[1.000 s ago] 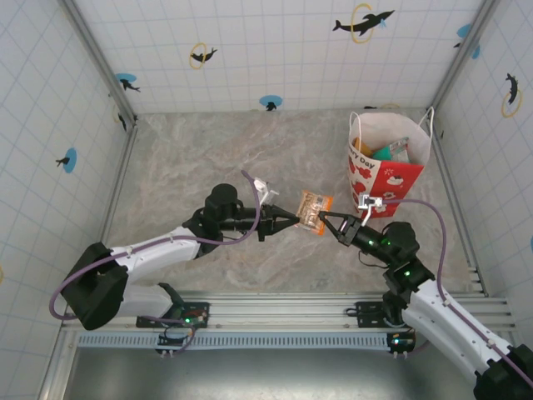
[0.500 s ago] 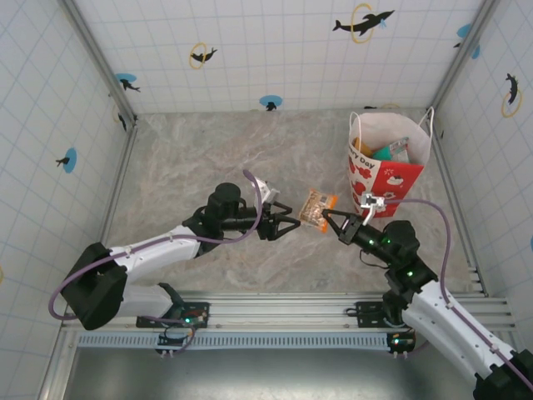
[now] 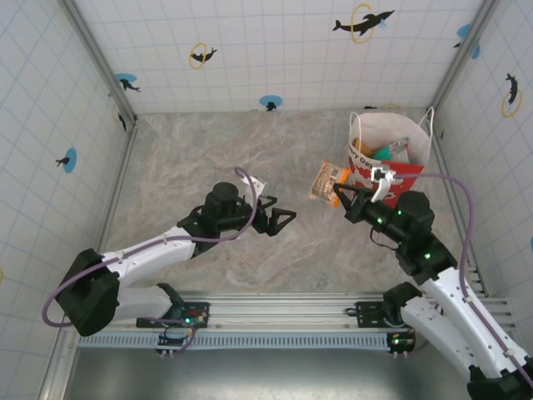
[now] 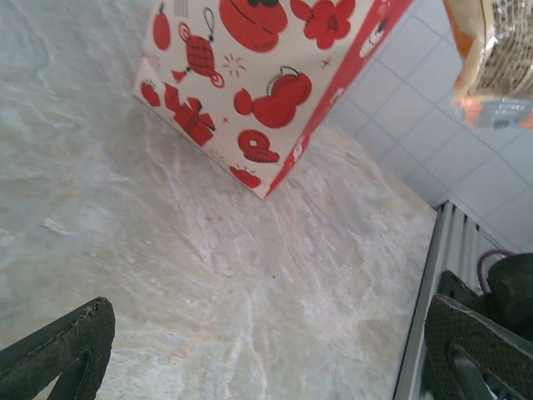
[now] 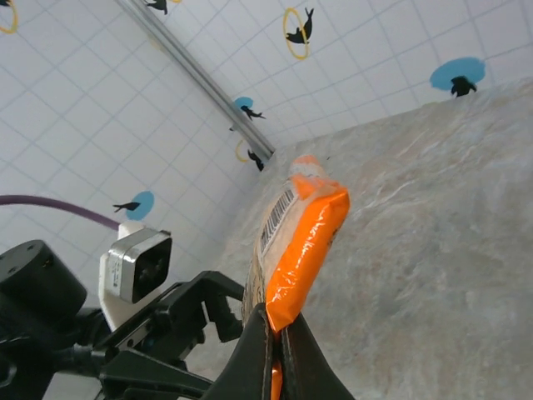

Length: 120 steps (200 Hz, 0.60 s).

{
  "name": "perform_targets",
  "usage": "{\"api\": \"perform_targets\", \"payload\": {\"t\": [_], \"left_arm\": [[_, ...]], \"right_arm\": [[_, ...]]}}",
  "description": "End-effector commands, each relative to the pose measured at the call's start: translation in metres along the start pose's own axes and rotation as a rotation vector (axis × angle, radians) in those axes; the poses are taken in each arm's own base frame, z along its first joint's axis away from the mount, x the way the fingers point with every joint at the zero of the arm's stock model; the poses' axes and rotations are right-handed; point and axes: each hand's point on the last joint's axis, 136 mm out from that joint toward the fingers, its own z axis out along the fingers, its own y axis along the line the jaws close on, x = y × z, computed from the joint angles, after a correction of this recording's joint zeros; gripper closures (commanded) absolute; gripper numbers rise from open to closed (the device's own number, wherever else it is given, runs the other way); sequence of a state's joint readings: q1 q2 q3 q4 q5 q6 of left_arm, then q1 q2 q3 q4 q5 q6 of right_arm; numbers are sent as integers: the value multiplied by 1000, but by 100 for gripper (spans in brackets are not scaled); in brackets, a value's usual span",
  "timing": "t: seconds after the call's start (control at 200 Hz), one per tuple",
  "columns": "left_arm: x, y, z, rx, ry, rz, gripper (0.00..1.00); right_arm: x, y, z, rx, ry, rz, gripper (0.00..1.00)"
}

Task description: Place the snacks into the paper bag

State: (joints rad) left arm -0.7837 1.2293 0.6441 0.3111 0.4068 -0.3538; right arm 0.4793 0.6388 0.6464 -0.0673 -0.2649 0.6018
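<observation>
Orange packet [image 3: 327,181] pinched at its lower edge by right gripper [image 3: 340,197], jaws pressed together on it. Held up off the table [image 3: 191,158], just beside paper bag [image 3: 401,178], outside it. Teal packet [image 3: 386,152] and others inside bag. Left gripper [image 3: 288,219] farther from bag, beyond orange packet, jaws spread wide.

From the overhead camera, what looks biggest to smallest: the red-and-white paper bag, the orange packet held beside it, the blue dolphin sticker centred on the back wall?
1. White-and-red paper gift bag, largest.
2. Glossy orange snack packet, though held nearer the camera.
3. Round blue dolphin sticker, smallest.
</observation>
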Motion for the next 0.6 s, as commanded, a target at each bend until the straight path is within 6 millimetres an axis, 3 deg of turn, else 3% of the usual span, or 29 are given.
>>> {"api": "perform_targets", "payload": {"t": [0.0, 0.335, 0.595], "left_arm": [[-13, 12, -7, -83, -37, -11, 3], [-15, 20, -7, -124, -36, -13, 2], [-17, 22, -2, -128, -26, -13, 2]], "right_arm": [[-28, 7, -4, 61, -10, -154, 100], [-130, 22, -6, 213, -179, -399, 100], [-196, -15, -25, 296, -374, -294, 100]]}}
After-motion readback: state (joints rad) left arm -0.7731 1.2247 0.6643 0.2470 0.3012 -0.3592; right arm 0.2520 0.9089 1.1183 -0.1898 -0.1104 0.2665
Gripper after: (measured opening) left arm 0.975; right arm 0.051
